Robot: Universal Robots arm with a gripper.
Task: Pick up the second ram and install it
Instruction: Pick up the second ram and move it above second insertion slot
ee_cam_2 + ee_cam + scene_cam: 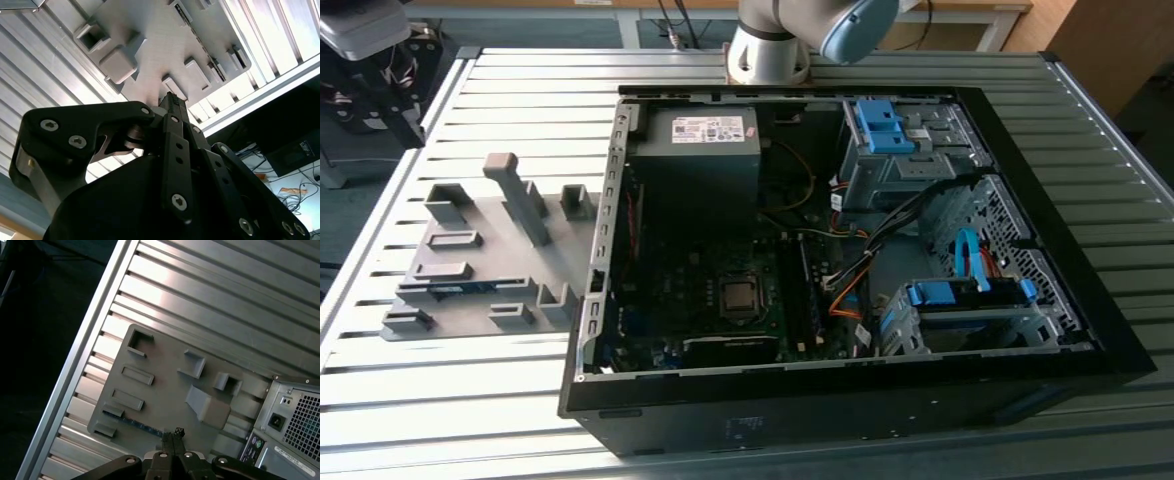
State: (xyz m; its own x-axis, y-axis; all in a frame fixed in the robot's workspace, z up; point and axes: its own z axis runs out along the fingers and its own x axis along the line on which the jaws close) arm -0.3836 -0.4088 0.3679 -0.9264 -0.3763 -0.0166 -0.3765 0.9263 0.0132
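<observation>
The second ram (454,290) is a slim blue-green strip standing on edge in the grey fixture plate (494,255), on the exterior view's left, beside the open computer case (854,250). The first wrist view sees the ram (134,422) from above as a thin dark-blue line along one edge of the fixture plate (165,390). My gripper (172,434) hangs well above the plate, close to one end of the strip, touching nothing. In both wrist views the two black fingers (173,107) are pressed together, shut with nothing between them.
Several grey blocks and a tall post (520,195) rise from the fixture plate. The case holds a motherboard (720,290), a power supply (700,135), blue drive cages (961,300) and loose cables. The ribbed metal table (494,90) surrounds everything; its edge (75,370) drops off to a dark floor.
</observation>
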